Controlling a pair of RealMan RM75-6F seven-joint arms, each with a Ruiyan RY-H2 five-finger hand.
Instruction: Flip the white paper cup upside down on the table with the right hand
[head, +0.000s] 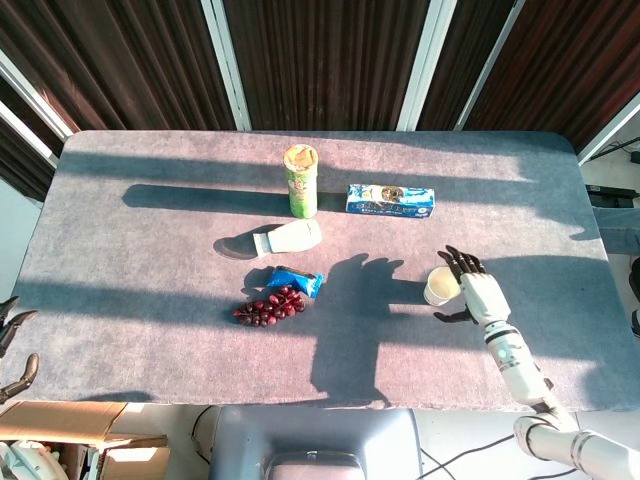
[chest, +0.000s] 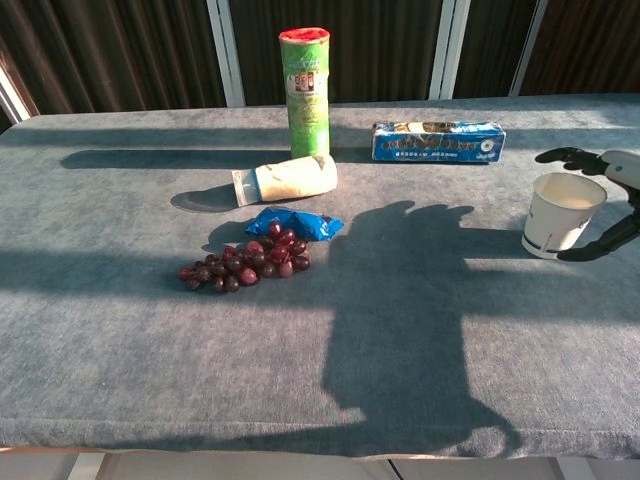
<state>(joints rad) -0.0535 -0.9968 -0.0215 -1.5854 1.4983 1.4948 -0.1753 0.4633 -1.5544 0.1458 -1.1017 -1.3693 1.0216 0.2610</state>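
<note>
The white paper cup (head: 441, 286) (chest: 560, 214) stands upright, mouth up, on the right side of the grey table. My right hand (head: 472, 290) (chest: 607, 200) is open right beside it on its right, with the fingers spread around the rim and the thumb low by the base. Whether any finger touches the cup I cannot tell. My left hand (head: 12, 345) hangs open off the table's front left corner, seen only in the head view.
A green snack tube (head: 301, 181) stands at mid-table with a blue biscuit box (head: 391, 200) to its right. A pale bottle (head: 288, 238) lies on its side; a blue packet (head: 296, 281) and dark grapes (head: 268, 307) lie in front of it. The grey table (head: 130, 250) runs on well to the right of the cup.
</note>
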